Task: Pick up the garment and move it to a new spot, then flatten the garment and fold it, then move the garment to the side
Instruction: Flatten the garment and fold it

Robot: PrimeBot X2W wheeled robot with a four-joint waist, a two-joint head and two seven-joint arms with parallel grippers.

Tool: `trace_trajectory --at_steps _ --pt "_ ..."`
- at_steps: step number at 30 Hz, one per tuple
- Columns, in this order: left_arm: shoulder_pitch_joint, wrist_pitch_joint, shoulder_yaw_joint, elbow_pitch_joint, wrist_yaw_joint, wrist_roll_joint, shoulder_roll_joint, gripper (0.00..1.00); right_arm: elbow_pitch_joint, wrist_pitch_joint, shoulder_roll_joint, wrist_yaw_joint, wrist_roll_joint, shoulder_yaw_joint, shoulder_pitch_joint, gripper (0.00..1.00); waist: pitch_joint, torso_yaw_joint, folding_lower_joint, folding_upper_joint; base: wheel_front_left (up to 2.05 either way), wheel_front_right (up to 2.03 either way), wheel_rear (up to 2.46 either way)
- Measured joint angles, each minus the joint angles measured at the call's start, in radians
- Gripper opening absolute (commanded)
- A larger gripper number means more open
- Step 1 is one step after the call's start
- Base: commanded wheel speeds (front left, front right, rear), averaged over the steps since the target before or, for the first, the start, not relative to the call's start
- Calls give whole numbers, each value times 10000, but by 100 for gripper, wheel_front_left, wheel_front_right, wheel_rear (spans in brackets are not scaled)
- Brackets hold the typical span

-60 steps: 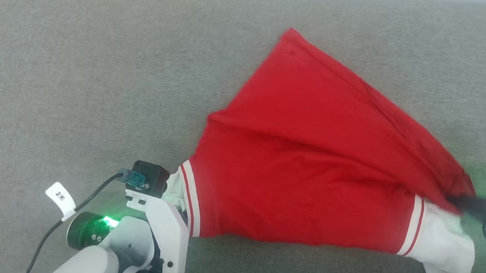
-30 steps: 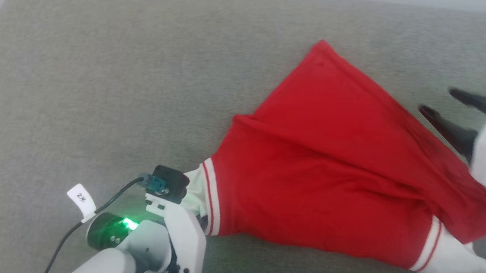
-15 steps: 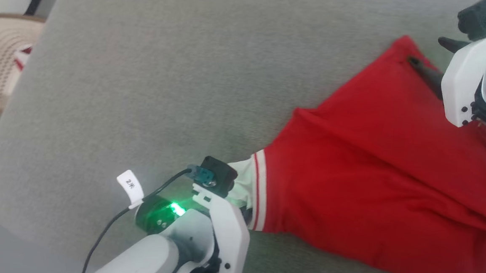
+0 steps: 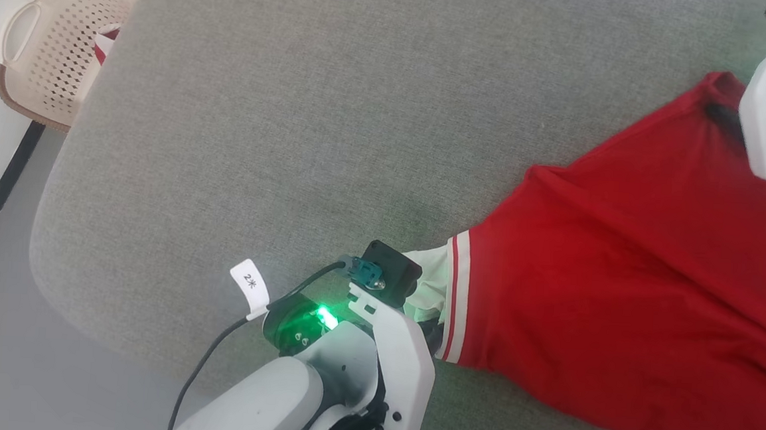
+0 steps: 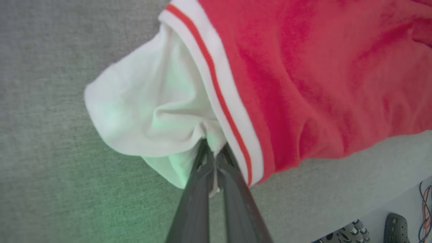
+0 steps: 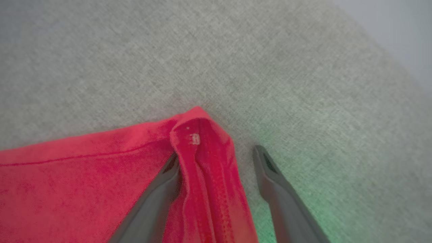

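Note:
The garment (image 4: 619,269) is a bright red shirt spread over the grey cushion (image 4: 309,117), running off the head view's right edge. My left gripper (image 4: 431,324) is shut on its white sleeve (image 5: 152,111), just beside the white-and-red striped band (image 5: 219,98). The left fingertips (image 5: 202,162) pinch a bunched fold of that sleeve. My right gripper (image 6: 216,156) is open at the shirt's far red hem corner (image 6: 199,135). One finger (image 6: 158,199) lies on the red cloth, the other (image 6: 280,195) on bare cushion, with the hem ridge between them.
A beige perforated basket (image 4: 54,48) holding a red-and-white cloth scrap (image 4: 105,44) stands on the floor beyond the cushion's left end. Grey floor (image 4: 47,380) runs along the cushion's rounded near-left edge. Shoes (image 5: 351,233) and cables (image 5: 426,206) lie on the floor.
The head camera has swung left, bringing the basket into view. My right gripper left the shirt's right sleeve area, opened and moved to the far hem corner. The left grip is unchanged.

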Motion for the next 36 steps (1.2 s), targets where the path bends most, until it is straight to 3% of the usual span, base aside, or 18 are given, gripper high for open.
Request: trace_trajectory --at_steps 1,7,13,23,28,36 --pt "-17 -13 -8 52 -13 -2 -23 0 -27 192 -42 -21 186 69 -73 0 9 13 0 0 0 0 0" --pt "-245 19 215 261 -17 -81 146 0 -629 288 -130 -17 648 600 -182 0 -150 -234 0 -1 0 0 0" --pt "-990 617 830 96 263 -67 986 0 -1419 130 -512 13 895 1114 -291 0 -602 -813 0 -1 0 0 0" --pt "-3488 1994 1896 -245 395 318 2500 0 -2255 -1250 -1087 12 1062 1212 -1125 0 -1627 -2096 0 -1 0 0 0" --pt "-5353 2121 2349 391 -59 621 3041 0 -2750 -1998 -1292 13 1066 1133 -1560 0 -2303 -2808 0 0 0 0 0" --pt "-7060 2027 2531 1732 -784 861 3237 0 -3225 -2447 -1576 12 1051 715 -2053 0 -3175 -3606 0 0 0 0 0"
